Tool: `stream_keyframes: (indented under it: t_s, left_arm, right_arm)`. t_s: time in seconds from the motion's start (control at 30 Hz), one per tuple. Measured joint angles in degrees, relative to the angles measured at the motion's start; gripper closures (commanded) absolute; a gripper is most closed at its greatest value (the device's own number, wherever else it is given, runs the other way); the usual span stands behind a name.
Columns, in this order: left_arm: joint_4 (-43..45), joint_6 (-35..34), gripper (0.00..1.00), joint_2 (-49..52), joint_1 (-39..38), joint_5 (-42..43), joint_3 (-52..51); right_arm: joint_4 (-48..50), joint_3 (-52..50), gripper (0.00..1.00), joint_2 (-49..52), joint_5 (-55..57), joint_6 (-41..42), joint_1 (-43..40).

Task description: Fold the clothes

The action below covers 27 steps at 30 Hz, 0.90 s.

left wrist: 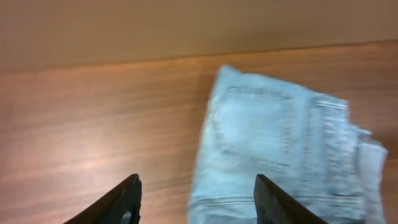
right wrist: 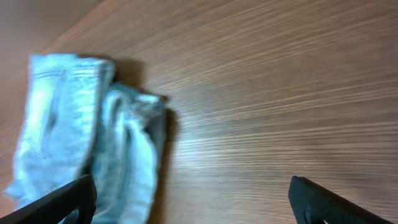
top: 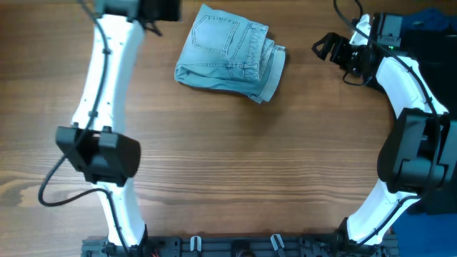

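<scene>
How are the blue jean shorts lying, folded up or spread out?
Folded. The denim shorts sit in a compact bundle on the table, a back pocket facing up and several layered edges stacked along one side.

One pair of shorts (top: 228, 61), two hands (left wrist: 197, 186) (right wrist: 191, 186)

Your right claw (right wrist: 191, 185) stands wide open. Its two black fingers (right wrist: 336, 202) poke in at the bottom corners of your view, with part of the shorts and bare wood between them. The light blue, faded denim shorts (right wrist: 62, 124) lie folded into a thick bundle at the left, on the brown wood-grain desk (right wrist: 280, 93). Their layered edges face right and cast a dark shadow. You see the left finger overlap the bundle's lower edge, but you cannot tell whether it touches. The cloth is blurred.
</scene>
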Motion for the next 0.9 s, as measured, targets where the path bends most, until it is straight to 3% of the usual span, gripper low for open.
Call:
stream_keyframes:
  t_s: [0.13,0.27,0.53,0.7,0.77,0.9]
  left_arm:
    - [-2.95,-3.02,0.41,1.77,9.22,3.82,-0.02]
    - [-5.64,-3.87,0.38,4.85,13.42,4.46,-0.02]
    - [-6.75,-4.24,0.28,7.43,13.84,5.33,-0.02]
    - [-6.78,-4.24,0.26,7.43,13.84,5.31,-0.02]
    - [-6.78,-4.24,0.26,7.43,13.84,5.31,-0.02]
    - [-6.8,-4.24,0.26,7.43,13.84,5.31,-0.02]
  right_arm:
    - [4.61,-0.11,0.0,0.0,-8.55,1.9,3.56]
    - [12.02,-0.07,0.06,0.04,-5.44,9.7,12.33]
    - [16.57,-0.07,0.22,2.14,6.47,22.71,21.09]
    - [22.25,-0.09,0.24,10.29,7.02,26.69,22.69]
    - [24.85,-0.15,0.29,11.85,6.8,27.39,23.06]
    - [29.75,-0.15,0.56,12.79,5.4,29.31,23.78]
